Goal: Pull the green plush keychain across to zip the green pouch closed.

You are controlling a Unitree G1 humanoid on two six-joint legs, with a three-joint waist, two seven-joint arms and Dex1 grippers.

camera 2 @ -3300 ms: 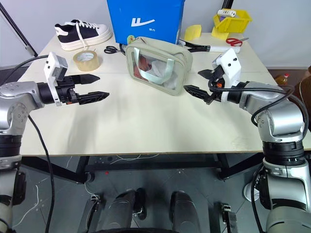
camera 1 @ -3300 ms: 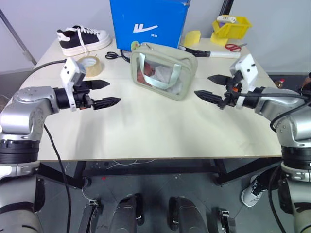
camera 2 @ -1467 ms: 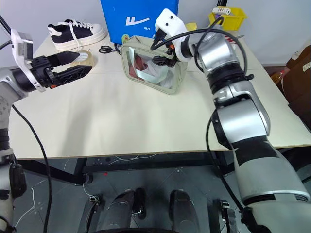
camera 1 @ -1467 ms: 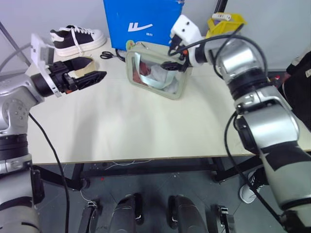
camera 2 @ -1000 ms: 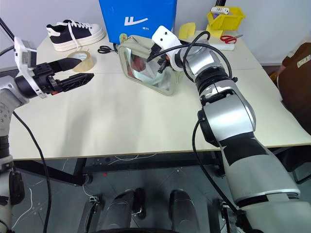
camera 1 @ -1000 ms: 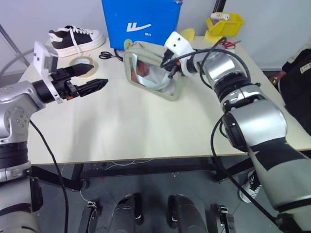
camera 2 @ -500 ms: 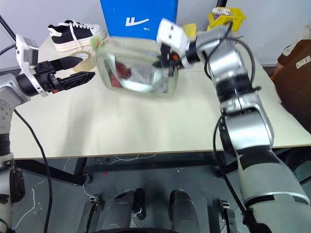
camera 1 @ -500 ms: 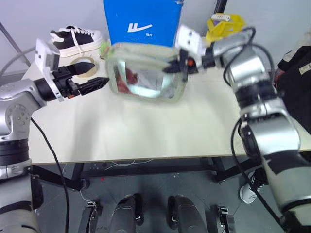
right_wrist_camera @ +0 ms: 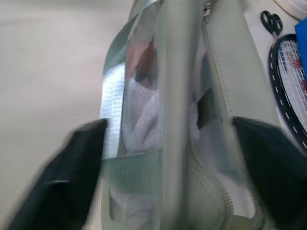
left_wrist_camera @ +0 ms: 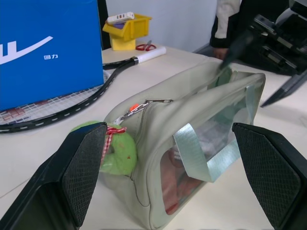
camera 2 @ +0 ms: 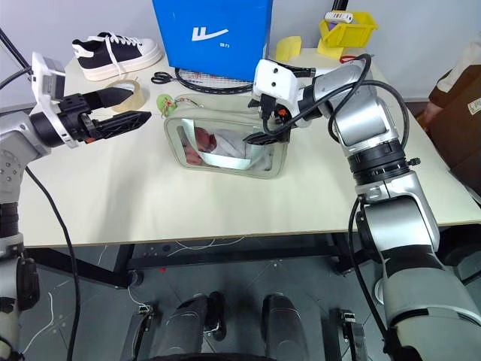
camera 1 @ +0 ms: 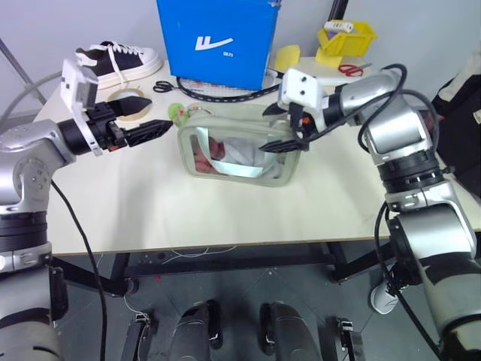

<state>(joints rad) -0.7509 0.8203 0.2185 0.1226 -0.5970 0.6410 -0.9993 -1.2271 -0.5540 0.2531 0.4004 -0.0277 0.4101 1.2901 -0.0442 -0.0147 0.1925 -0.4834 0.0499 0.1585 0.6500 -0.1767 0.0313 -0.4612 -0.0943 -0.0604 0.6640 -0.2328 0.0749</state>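
On the left, the left gripper hovers level above the worktop with its jaws spread wide and holding nothing, aimed at the near end of the green pouch. The green plush keychain hangs at that same left end of the pouch, just beyond the fingertips, so this arm is clearly the nearer one. The pouch stands upright mid-worktop with its long axis running left to right, and the zip line along its top runs away from the keychain toward the right end. There the right gripper straddles the pouch's right end, jaws apart; whether a finger touches the fabric is hard to say. Behind stands a blue box.
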